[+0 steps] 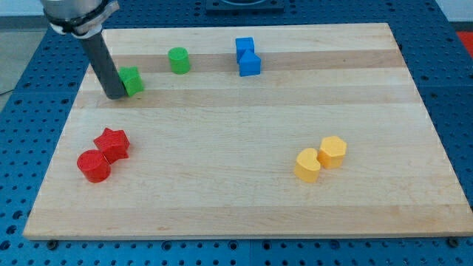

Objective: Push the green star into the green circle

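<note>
Resting against the left side of the green star, the tip of the dark rod sits at the far left of the wooden table, apparently touching the block or just beside it. The arm carries no fingers at all, only this rod, so nothing is held and there is no opening to report; it can only shove. The green circle stands to the right of the star and a little farther back, near but clearly apart from it.

The main risk, judging from the layout, is the push line. The tip is at the star's left and slightly nearer edge, while the circle lies right and farther, so a push straight to the right would likely send the star past the circle's near side. An off-centre contact on the star's points could also spin it, letting it slip off the rod. A hard shove might knock the circle on toward the two blue blocks. The red pair and yellow pair lie well apart, out of harm's way.
</note>
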Controlling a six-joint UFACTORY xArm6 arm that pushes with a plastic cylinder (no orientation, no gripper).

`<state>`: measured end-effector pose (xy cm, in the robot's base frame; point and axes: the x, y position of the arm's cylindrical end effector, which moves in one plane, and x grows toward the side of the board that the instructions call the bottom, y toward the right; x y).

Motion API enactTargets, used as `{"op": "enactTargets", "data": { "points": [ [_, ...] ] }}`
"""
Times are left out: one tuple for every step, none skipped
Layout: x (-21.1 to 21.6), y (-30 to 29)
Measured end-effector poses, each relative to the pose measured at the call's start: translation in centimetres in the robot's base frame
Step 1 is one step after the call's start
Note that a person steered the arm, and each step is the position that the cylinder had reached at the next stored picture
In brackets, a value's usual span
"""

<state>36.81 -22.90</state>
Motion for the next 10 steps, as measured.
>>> {"op": "enactTargets", "data": {
  "points": [
    [1.0, -2.1],
    [-1.9, -2.3],
    [-6.3, -0.1],
    [-5.7, 0.4],
    [-0.2, -3.6],
    [4.0, -4.7],
    [4.1, -3.7],
    [-0.3, -2.3],
    [-3.1, -0.2],
    [-0.7, -1.2]
  ]
}}
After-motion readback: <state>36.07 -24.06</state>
